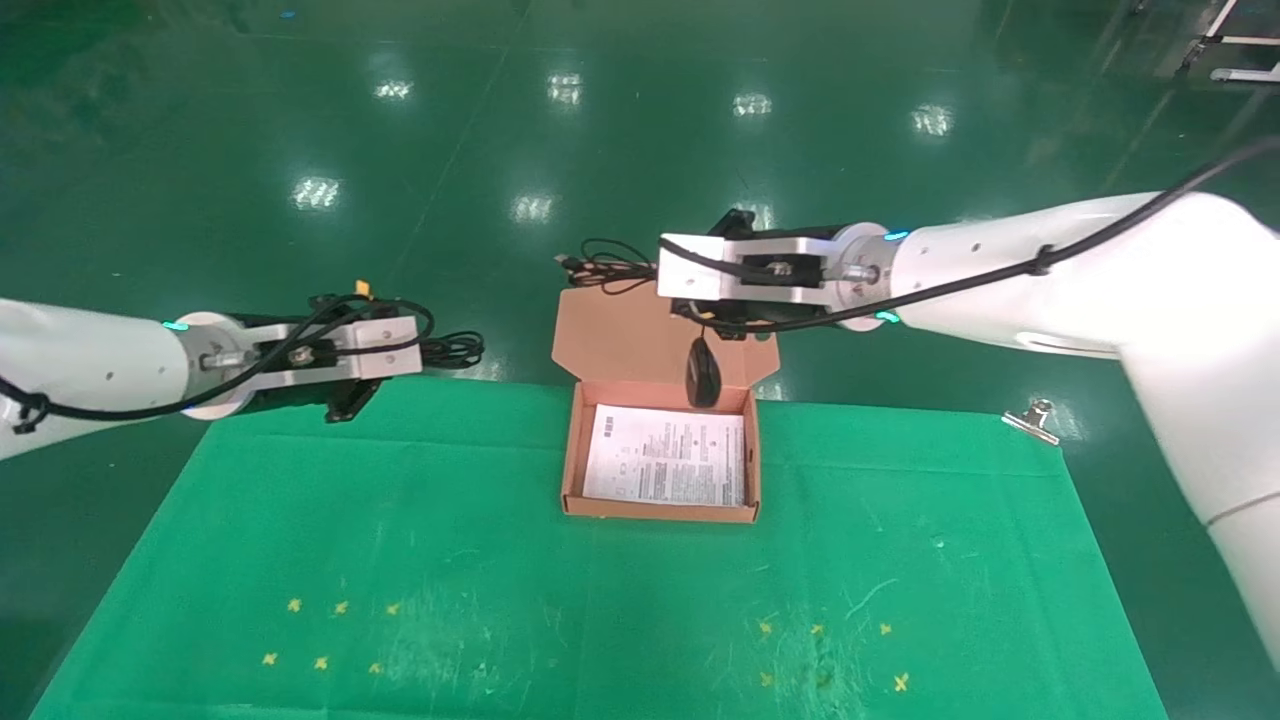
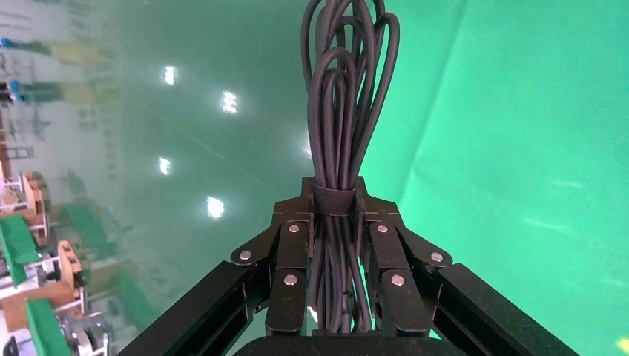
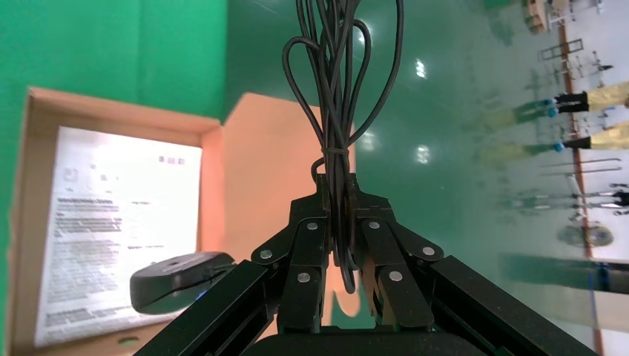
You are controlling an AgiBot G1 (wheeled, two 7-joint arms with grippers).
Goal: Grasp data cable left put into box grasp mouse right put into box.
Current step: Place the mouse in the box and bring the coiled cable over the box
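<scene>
Both loads aloft above the green mat, neither yet inside the cardboard mailer box.

Right gripper poised over the hinged lid, fingers pinched on the mouse's cord bundle rather than on the body. Mouse dangling below on a short length of cord, hanging at the box's far wall, just over the printed leaflet lining the floor. Cord loops and USB plug trailing out past the lid's far edge.

Left gripper held off to the left, well apart from the box, at the mat's far edge, fingers clamped on the data cable at its strap, loops fanning out beyond the tips.

Likely trouble: a swinging mouse clipping the far wall or landing on the lid, caused by the grip sitting on the cord and not the shell. Cord loops left draped outside the box on release, blocking the lid. Also a crowded drop, with the right arm occupying the space over the box that the left arm's bundle needs.
</scene>
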